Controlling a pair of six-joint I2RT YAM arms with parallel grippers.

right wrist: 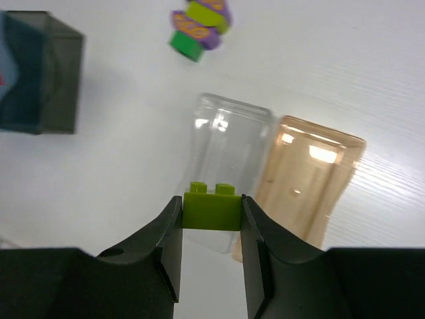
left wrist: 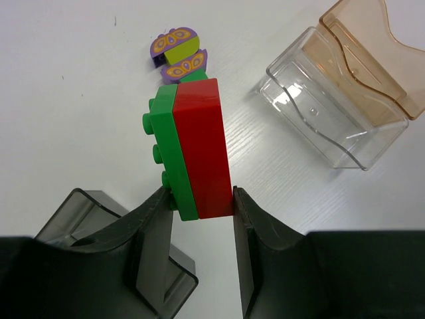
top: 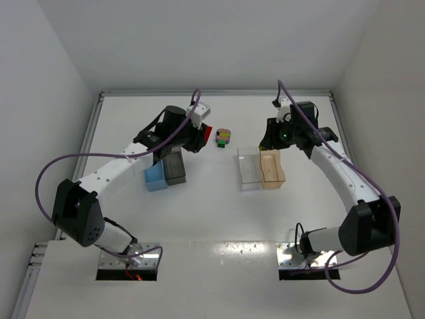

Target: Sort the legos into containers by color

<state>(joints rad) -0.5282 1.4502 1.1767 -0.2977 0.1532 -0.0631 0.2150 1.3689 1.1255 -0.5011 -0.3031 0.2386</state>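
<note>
My left gripper is shut on a red lego stuck to a green lego, held above the table just left of the loose pile; it shows in the top view. The pile has purple, yellow-green and green legos. My right gripper is shut on a yellow-green lego, above the near end of the clear bin; in the top view it hangs by the clear bin and the tan-orange bin.
The light blue bin and the smoky dark grey bin stand side by side under my left arm. The grey bin is below my left fingers. The table's raised back edge is behind the pile.
</note>
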